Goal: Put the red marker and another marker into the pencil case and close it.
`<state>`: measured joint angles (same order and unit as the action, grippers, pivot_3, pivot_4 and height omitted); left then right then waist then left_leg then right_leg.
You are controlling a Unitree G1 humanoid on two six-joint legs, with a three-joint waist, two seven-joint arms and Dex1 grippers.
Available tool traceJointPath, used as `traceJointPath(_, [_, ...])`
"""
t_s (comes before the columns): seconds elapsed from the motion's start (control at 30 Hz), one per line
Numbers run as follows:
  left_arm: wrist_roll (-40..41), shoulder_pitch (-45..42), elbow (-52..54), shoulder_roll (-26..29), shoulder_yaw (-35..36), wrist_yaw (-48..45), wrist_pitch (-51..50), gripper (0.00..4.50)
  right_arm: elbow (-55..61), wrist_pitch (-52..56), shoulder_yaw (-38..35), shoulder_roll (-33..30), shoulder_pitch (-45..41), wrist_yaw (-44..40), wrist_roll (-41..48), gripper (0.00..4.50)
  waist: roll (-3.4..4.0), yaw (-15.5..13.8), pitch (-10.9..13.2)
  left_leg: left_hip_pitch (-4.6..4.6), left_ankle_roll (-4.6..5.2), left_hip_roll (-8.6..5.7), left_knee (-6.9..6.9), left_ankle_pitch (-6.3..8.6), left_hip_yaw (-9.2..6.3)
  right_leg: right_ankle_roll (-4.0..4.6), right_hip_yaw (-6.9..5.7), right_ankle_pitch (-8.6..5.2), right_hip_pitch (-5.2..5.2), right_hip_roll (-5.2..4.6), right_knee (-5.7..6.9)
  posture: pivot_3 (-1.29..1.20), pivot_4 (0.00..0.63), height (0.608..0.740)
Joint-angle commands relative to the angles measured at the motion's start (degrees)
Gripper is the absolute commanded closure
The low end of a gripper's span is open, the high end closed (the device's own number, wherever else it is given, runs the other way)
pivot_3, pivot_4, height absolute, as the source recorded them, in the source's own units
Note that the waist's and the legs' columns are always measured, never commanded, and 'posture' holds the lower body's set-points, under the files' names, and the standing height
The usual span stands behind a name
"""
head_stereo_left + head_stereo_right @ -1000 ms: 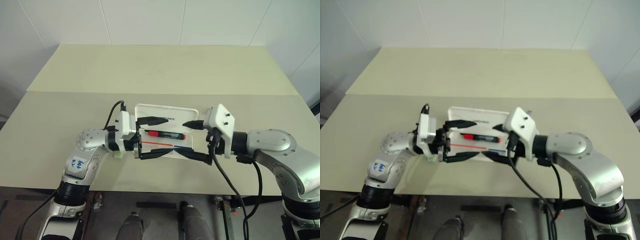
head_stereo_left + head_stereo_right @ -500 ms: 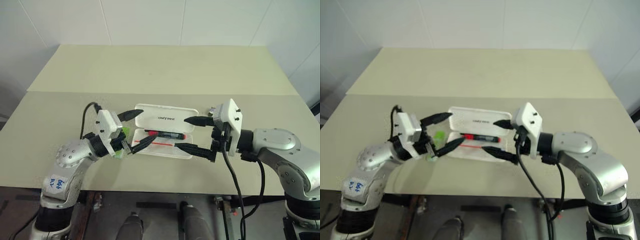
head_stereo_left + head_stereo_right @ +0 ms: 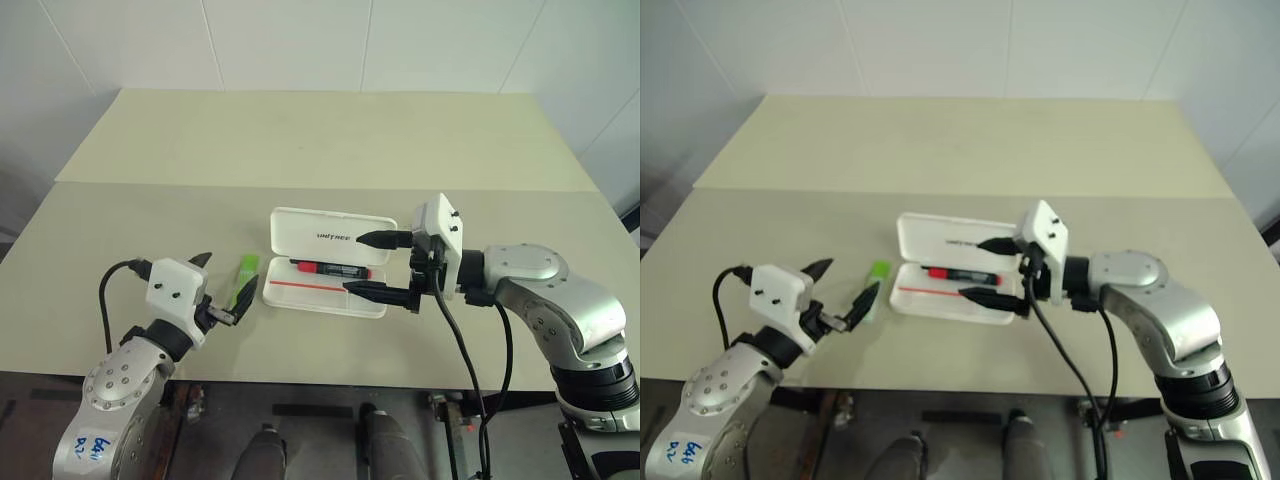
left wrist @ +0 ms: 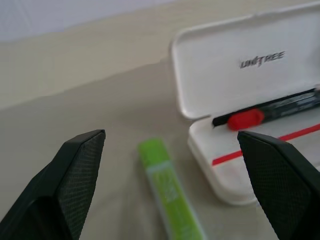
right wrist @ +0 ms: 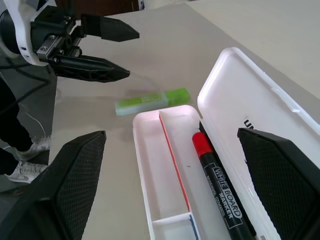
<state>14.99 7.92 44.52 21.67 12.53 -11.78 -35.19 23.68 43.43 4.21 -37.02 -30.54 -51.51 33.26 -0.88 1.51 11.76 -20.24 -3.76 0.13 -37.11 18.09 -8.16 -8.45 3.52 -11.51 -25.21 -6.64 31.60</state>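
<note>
Head camera view, looking down over a pale table (image 3: 330, 150). At the lower left of the frame, nearest the camera, the left gripper (image 3: 222, 288) hangs just above the table edge with its two black fingers spread wide and nothing between them.

Just ahead of those fingertips — slightly up and to the right in the frame — lies the green marker (image 3: 245, 273), flat on the table. It is short and chunky, pale green with a brighter green end. Its long axis runs roughly away from the camera, close to in line with the direction the left gripper points. In the left wrist view the green marker (image 4: 170, 192) sits between the two open fingers, so this arm looks the nearer and better placed to pick it up.

Right beside the marker, at centre frame, is the pencil case (image 3: 325, 296) — white, hinged, open, with a red stripe inside and its lettered lid tipped back. The red marker (image 3: 330, 269) already lies in it, lengthwise left to right, red cap at the left.

At centre right, the right gripper (image 3: 385, 264) hovers at the case's right end, fingers also wide apart and empty, pointing left across the case.
</note>
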Motion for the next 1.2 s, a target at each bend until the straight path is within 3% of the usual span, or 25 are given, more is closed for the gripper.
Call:
traceJointPath(0.03, [-2.24,2.45,0.52,-1.84,2.35,2.4,3.22,0.0,-0.47,-2.08,0.34,0.32,-1.08,-0.93,-0.21,0.03,-0.02,-0.03,-0.01,0.0,0.0,0.0,0.0,0.0,0.0,0.0,0.0,0.0,0.0,0.0,0.0,0.0,0.15,0.74])
traceJointPath(0.5, [-4.52,4.44,-8.04,-4.45,-1.28,2.17,7.77,0.0,-0.89,-2.6,0.77,0.85,-1.16,-0.66,-0.49,0.03,-0.03,-0.02,-0.02,0.01,0.0,0.0,-0.02,0.0,0.01,0.01,0.0,0.0,0.02,0.0,-0.01,0.0,0.15,0.74])
traceJointPath(1.2, [-7.99,-4.02,-17.83,-5.32,-8.55,1.77,6.6,0.0,4.11,1.17,-2.66,-1.77,3.73,1.36,3.83,0.03,-0.05,-0.08,-0.03,0.05,0.0,0.0,-0.03,0.0,0.01,0.0,0.0,0.01,0.08,0.0,0.01,0.0,0.15,0.74])
